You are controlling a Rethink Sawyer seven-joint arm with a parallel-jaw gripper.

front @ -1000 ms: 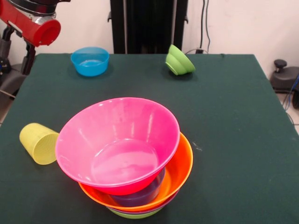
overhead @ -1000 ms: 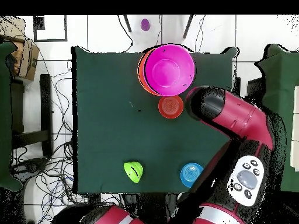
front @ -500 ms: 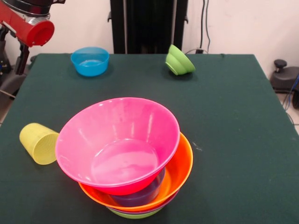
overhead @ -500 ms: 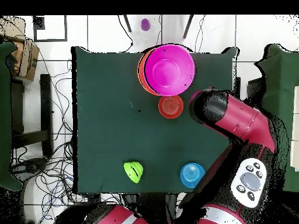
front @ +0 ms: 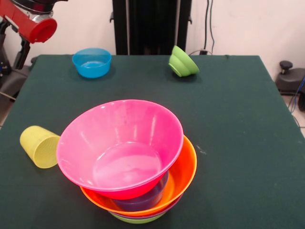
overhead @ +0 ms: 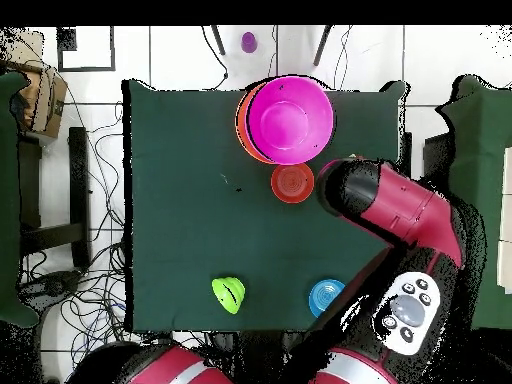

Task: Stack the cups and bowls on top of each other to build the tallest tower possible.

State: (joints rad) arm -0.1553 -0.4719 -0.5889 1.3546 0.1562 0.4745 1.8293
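The tower (front: 128,162) stands at the near edge in the front view: a lime-green bowl lowest, then purple, a wide orange bowl (front: 183,179) and a big pink bowl (front: 121,143) on top. It also shows in the overhead view (overhead: 288,118). The yellow ribbed cup (front: 39,146) lies on its side left of the tower. A small blue bowl (front: 92,62) (overhead: 327,297) and a tipped lime-green bowl (front: 183,62) (overhead: 228,295) sit at the far side. A red-orange bowl (overhead: 292,183) shows only in the overhead view, beside the tower. The gripper's fingers show at the top left of the front view.
A red arm segment (front: 40,27) hangs at the top left of the front view. In the overhead view the arm (overhead: 390,205) reaches over the table's right side and hides the cup. The dark green table (front: 238,124) has cables and stands around it.
The red arm segment has risen slightly in the front view. In the overhead view the arm has shifted a little to the left. The bowls and the cup have not moved.
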